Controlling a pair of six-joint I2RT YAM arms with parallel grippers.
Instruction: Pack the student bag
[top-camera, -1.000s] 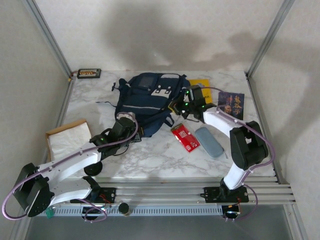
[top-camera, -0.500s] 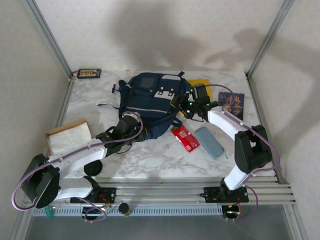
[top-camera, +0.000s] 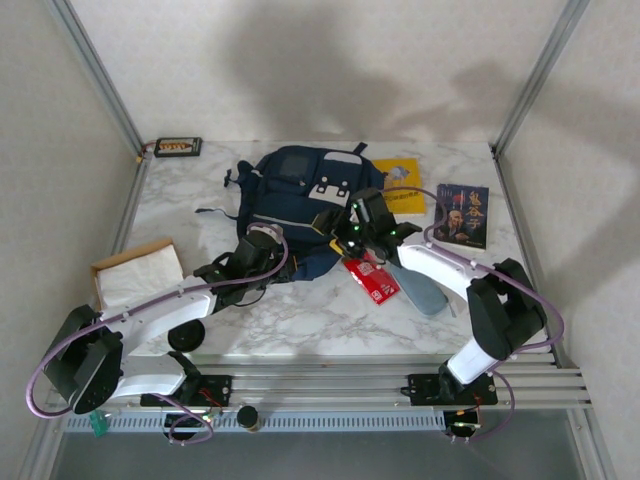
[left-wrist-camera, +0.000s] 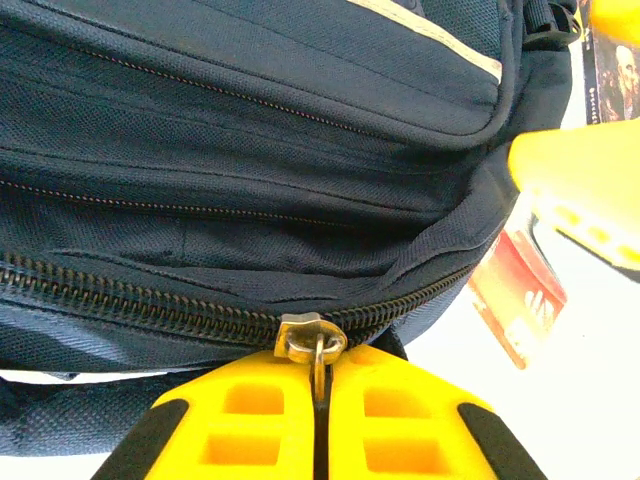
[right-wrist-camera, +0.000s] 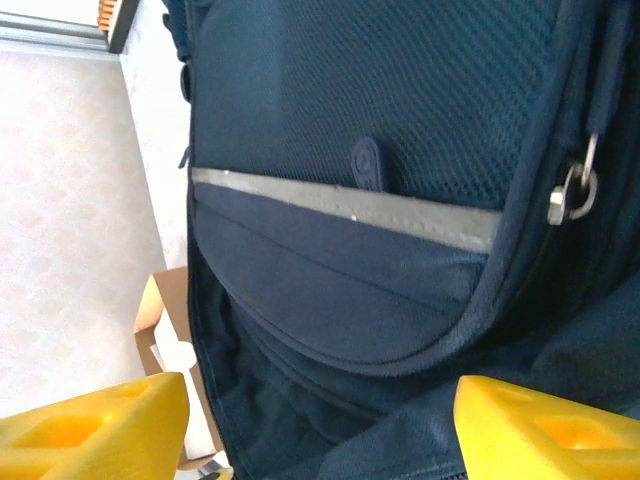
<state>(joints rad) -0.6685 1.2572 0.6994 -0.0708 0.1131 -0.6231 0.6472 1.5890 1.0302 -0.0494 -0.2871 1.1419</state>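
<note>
Lying toward the back of the marble tabletop (top-camera: 180, 200), the student bag (top-camera: 300, 195) has both arms at it. The right claw (right-wrist-camera: 320, 430) has sprung open and swung from the bag's side to its front pocket (right-wrist-camera: 340, 300). The left claw (left-wrist-camera: 320, 420) stays clenched on the zipper pull (left-wrist-camera: 313, 340), so unzipping looks like the step in hand.

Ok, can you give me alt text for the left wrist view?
The left gripper is shut on the metal zipper pull of the navy student bag. A red packet lies on the table to the right.
</note>
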